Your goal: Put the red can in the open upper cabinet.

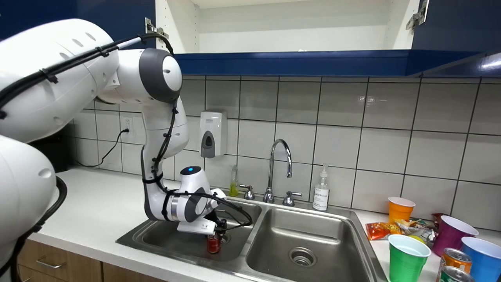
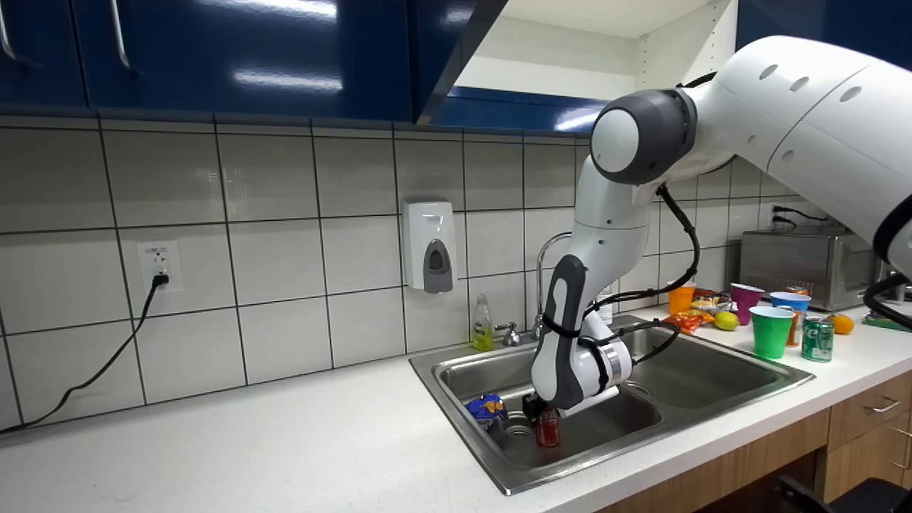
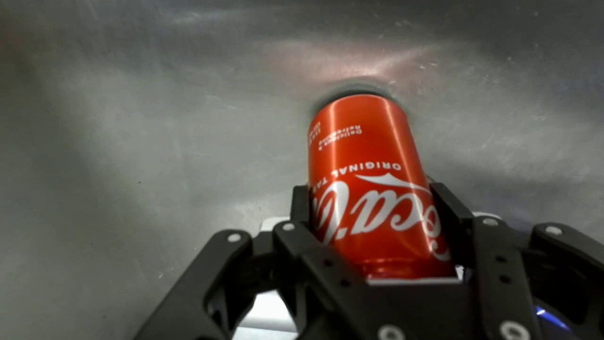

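In the wrist view the red can (image 3: 365,146) fills the space between the pads of my gripper (image 3: 373,208), which is shut on it. Both exterior views place the can (image 1: 213,244) (image 2: 548,429) upright in the sink's basin beside the counter. Its bottom is at or very near the basin floor; the gripper (image 2: 539,406) covers its upper part. High above the sink is the open upper cabinet (image 1: 293,37), with dark blue doors and a pale interior. My arm hides part of that cabinet (image 2: 548,60) in an exterior view.
A blue packet (image 2: 487,408) lies in the same basin. The faucet (image 1: 271,168), soap bottles and a wall dispenser (image 1: 213,133) stand behind the sink. Plastic cups, snack bags and other cans crowd the counter by a green cup (image 1: 408,258). The cabinet's blue bottom edge (image 1: 289,62) overhangs the sink.
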{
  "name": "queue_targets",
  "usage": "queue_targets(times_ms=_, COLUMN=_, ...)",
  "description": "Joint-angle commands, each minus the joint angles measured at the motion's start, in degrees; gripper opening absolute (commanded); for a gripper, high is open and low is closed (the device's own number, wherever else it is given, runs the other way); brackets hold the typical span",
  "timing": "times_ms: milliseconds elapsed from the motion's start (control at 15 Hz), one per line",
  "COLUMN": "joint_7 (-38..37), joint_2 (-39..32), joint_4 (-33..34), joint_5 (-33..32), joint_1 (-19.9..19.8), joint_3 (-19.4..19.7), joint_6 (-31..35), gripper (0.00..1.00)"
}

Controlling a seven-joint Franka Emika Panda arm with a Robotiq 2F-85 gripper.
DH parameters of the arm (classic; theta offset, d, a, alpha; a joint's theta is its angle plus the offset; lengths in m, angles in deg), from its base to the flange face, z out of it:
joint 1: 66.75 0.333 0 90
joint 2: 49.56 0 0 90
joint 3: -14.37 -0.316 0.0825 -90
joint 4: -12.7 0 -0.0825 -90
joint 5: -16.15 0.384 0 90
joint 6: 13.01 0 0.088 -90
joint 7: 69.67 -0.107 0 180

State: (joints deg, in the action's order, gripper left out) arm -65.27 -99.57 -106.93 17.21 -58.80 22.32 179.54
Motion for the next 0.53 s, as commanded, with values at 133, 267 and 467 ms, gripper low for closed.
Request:
queue_targets(times_ms=133, joint_7=-1.3, joint_2=-0.9, joint_4=0.7, joint_5=0.7, joint_1=1.0, joint_3=0.9, joint_6=0.9, gripper=0.38)
queue_targets(times_ms=267, joint_7=-1.2, joint_2=-0.3, joint_4=0.4, joint_5=0.4, joint_1=0.0, joint_3=0.1, joint_6=0.2, gripper=0.38)
queue_targets(times_ms=467, joint_7=-1.3, joint_2=0.1, joint_4=0.2, joint_5=0.3, joint_1=0.0, joint_3=0.1, joint_6=-0.2, gripper=0.38)
